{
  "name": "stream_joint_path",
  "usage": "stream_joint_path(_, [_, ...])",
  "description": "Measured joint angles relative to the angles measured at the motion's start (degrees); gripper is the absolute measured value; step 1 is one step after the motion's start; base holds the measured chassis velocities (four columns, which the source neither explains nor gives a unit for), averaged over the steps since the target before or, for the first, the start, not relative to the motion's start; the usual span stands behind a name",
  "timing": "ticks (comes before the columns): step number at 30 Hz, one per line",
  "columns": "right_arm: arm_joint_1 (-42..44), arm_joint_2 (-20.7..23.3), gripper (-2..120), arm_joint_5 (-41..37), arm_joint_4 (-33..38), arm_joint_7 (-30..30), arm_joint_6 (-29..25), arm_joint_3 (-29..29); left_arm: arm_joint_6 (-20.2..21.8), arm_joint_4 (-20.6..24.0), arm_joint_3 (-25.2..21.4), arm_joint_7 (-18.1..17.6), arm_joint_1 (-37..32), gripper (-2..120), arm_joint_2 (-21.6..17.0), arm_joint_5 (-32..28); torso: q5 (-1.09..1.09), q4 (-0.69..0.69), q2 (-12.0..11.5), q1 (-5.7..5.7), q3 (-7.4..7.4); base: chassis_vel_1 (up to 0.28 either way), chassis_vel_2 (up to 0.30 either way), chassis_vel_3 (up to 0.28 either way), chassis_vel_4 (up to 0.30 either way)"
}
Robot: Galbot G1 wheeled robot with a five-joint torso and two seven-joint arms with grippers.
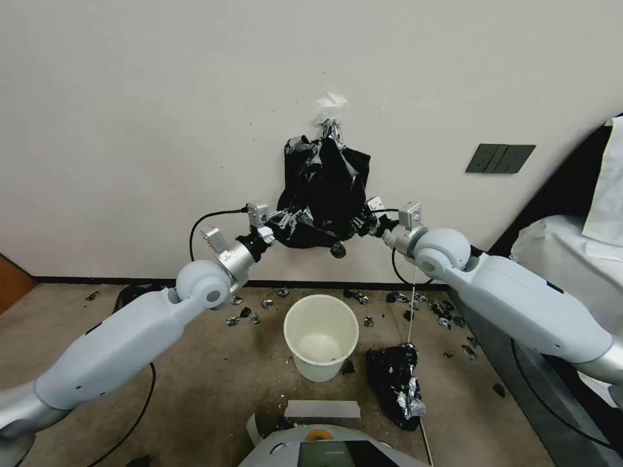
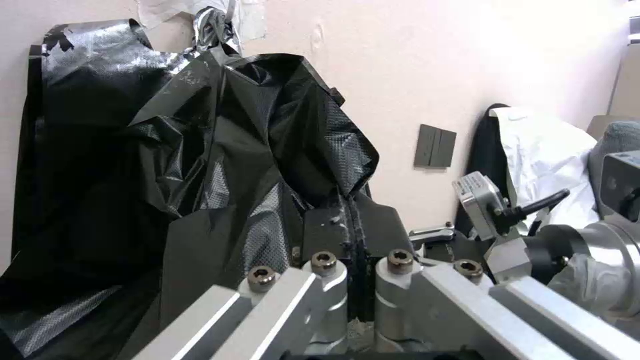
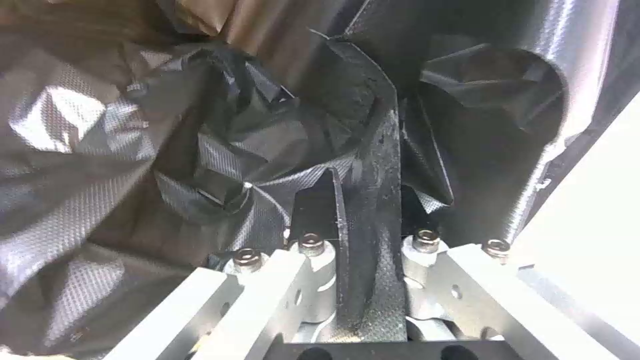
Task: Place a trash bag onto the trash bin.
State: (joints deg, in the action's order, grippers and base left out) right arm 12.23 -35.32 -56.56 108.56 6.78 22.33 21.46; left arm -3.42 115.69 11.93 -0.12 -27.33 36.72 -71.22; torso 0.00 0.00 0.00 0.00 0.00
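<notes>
The trash bag [image 1: 328, 185] is glossy black and hangs crumpled from a taped hook on the wall, above the floor. My left gripper [image 1: 283, 220] is shut on its lower left part, and in the left wrist view the fingers [image 2: 327, 227] pinch a fold of the bag [image 2: 220, 165]. My right gripper [image 1: 361, 224] is shut on the lower right part; the right wrist view shows the plastic [image 3: 267, 125] clamped between its fingers [image 3: 373, 165]. The cream-white trash bin [image 1: 321, 366] stands upright and open on the floor, directly below the bag.
A flat grey switch plate sits on the wall right of the bag. A black heap flecked with silver [image 1: 396, 383] lies right of the bin. Small scraps [image 1: 441, 311] litter the floor along the wall. A white-draped object [image 1: 571, 246] stands at the right.
</notes>
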Motion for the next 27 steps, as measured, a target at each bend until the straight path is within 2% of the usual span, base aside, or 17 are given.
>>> stream_joint_path(7, [-0.23, -0.14, 6, -0.62, -0.47, -1.56, -3.46, 0.47, -0.03, -0.06, 0.02, 0.09, -0.1, 0, 0.03, 0.0, 0.0, 0.01, 0.0, 0.0, 0.0, 0.0, 0.0, 0.0, 0.0])
stream_joint_path(8, [0.19, -0.11, 1, -1.01, -0.45, -1.69, -4.88, 0.46, -0.04, -0.1, 0.02, 0.1, -0.13, 0, 0.03, 0.0, 0.0, 0.01, 0.0, 0.0, 0.0, 0.0, 0.0, 0.0, 0.0])
stream_joint_path(12, [1.0, 0.23, 0, -1.16, -0.19, -1.88, -6.84, 0.32, -0.07, -0.16, 0.01, 0.11, -0.13, 0, 0.03, 0.0, 0.0, 0.0, 0.0, 0.0, 0.0, 0.0, 0.0, 0.0, 0.0])
stream_joint_path(22, [1.69, 0.79, 0, -0.93, -0.22, -2.39, -8.14, 0.04, -0.12, -0.36, 0.01, 0.14, -0.11, 0, 0.39, 0.0, 0.0, 0.0, 0.0, 0.0, 0.0, 0.0, 0.0, 0.0, 0.0])
stream_joint_path(27, [1.9, 1.32, 0, -4.24, -0.26, -4.58, -9.94, 0.16, -0.18, -0.38, -0.01, 0.18, -0.12, 0, 0.5, 0.01, 0.0, 0.0, 0.0, 0.0, 0.0, 0.0, 0.0, 0.0, 0.0])
